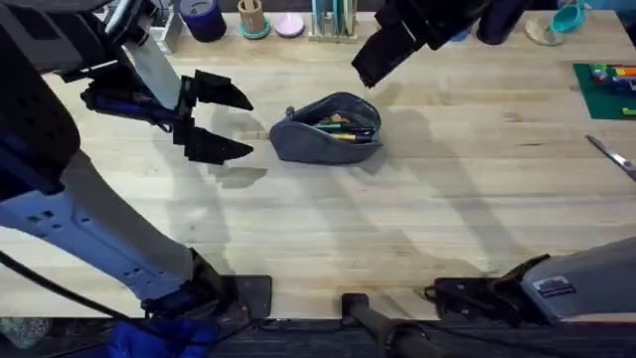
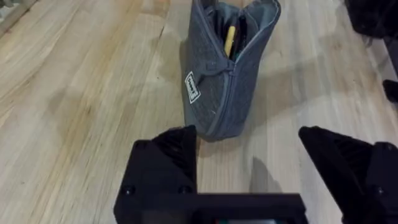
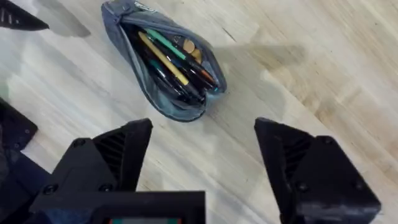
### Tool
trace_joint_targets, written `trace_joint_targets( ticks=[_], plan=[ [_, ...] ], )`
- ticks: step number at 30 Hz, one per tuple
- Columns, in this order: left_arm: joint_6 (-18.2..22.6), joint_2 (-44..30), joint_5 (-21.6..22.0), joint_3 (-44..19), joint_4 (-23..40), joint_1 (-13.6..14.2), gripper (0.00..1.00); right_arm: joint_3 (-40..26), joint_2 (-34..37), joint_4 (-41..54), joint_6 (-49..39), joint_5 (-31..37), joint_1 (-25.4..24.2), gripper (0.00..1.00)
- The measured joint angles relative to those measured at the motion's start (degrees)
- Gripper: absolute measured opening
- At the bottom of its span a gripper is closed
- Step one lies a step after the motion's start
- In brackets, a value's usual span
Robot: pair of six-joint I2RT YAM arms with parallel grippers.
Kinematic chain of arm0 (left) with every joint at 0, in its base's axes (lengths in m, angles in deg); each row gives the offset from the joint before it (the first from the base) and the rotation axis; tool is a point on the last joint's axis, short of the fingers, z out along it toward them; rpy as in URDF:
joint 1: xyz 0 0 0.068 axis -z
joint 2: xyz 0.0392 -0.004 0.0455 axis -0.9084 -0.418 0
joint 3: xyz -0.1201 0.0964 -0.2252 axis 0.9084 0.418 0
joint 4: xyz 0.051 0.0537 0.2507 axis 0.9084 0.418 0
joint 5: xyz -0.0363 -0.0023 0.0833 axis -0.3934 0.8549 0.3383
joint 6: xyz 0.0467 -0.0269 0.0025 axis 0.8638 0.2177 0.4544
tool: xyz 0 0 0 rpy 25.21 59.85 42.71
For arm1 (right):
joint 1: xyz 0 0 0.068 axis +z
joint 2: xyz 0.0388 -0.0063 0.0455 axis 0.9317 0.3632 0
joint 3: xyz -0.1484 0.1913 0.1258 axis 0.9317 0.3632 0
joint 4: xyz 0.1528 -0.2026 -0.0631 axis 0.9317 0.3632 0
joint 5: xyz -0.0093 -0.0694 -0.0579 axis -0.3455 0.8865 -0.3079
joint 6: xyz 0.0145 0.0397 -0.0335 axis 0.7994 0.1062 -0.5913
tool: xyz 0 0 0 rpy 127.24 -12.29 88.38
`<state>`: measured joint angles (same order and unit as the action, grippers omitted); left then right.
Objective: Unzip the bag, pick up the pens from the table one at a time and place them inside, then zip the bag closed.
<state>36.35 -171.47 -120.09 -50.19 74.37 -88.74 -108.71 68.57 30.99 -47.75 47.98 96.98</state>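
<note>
The blue-grey bag (image 1: 328, 127) lies in the middle of the table (image 1: 447, 209) with its zipper open. Inside it lie the pens, a yellow one (image 3: 163, 57) beside a black one (image 3: 166, 79), among a few other items. In the left wrist view the bag (image 2: 221, 93) stands open-mouthed with the yellow pen (image 2: 230, 40) poking up. My left gripper (image 1: 231, 121) hovers just left of the bag, open and holding nothing. My right gripper (image 1: 373, 62) hangs above and behind the bag, open and empty too, looking down into the bag (image 3: 124, 34).
Cups and holders (image 1: 251, 18) line the back edge. A green mat (image 1: 606, 89) with small coloured pieces sits at the far right, and scissors (image 1: 611, 154) lie just in front of it. Bare wood stretches in front of the bag.
</note>
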Motion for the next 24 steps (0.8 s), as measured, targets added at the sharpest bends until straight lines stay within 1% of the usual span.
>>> trace_joint_targets(
  ticks=[4, 5, 9, 15, 20, 24],
  plan=[
    [-0.02, -0.01, 0.00, 0.00, -0.11, -0.06, 0.993, 0.00, -0.01, 0.00, 0.00, -0.02, 0.00, 0.995],
    [-0.12, -0.01, -0.01, 0.00, -1.32, -0.06, 0.993, 0.00, 0.00, -0.01, 0.68, -0.04, 0.00, 0.995],
    [-1.50, -0.02, 0.00, 0.00, -2.65, -0.06, 0.993, 0.00, -0.01, -0.31, 3.50, -0.04, 0.00, 0.995],
    [-2.92, -0.01, -0.01, 0.00, -2.94, -0.06, 0.993, 0.00, -0.01, -1.39, 8.40, 0.00, 0.25, 0.996],
    [-3.23, 0.00, -0.02, 0.00, -2.95, -0.06, 0.993, 0.00, -0.02, -2.94, 11.84, 0.27, 1.85, 0.995],
    [-3.30, -0.02, -0.02, 0.00, -3.14, -0.06, 0.993, 0.00, -0.01, -4.91, 14.41, 2.45, 3.88, 0.995]
  ],
)
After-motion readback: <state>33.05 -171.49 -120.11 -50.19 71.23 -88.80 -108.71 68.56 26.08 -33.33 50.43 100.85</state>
